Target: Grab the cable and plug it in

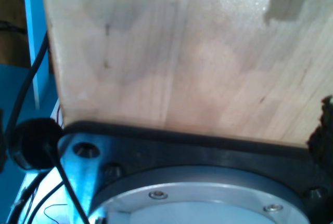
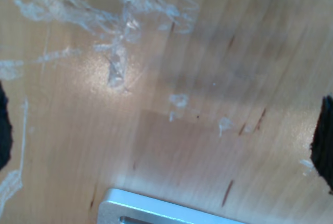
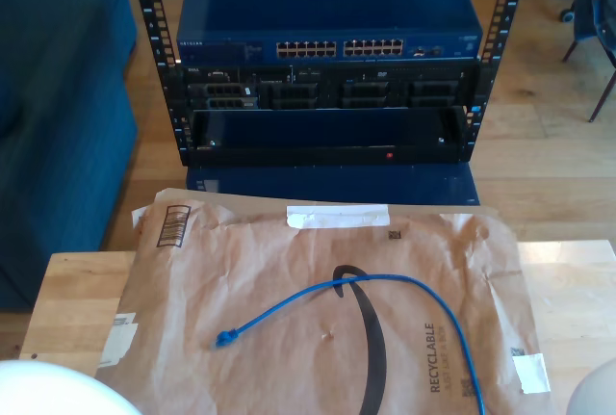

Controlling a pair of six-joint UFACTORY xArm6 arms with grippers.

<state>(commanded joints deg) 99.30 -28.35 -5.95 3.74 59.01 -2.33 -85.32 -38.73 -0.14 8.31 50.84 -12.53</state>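
The cable (image 3: 385,285) lies loose on a brown paper mailer (image 3: 289,271) spread over the wooden table (image 3: 72,285). In the exterior view its blue plug end (image 3: 224,339) rests at about eight o'clock from the middle of the mailer, and from there the cable climbs toward two o'clock, arcs over the printed black curve, then runs down toward five o'clock and off the lower edge of that view. Nothing is touching it. Beyond the table, at twelve o'clock in the exterior view, stands a rack (image 3: 327,59) with a blue switch (image 3: 327,11) on top, its row of ports (image 3: 339,48) facing the table, darker units below it and an empty slot lower still. My first gripper's camera looks down at bare pale wood, with a dark flange and a round silver arm base (image 1: 208,198) beneath it, plus black cords (image 1: 31,78) hanging off the table's edge; dark tips show at the border of that picture, but I cannot tell how far the jaws stand apart or whether they hold anything. My second gripper's camera shows scuffed wood with whitish tape residue (image 2: 117,63) and a silver plate (image 2: 156,208); dark shapes sit at both sides, and again I cannot tell the jaws' spread or grasp.
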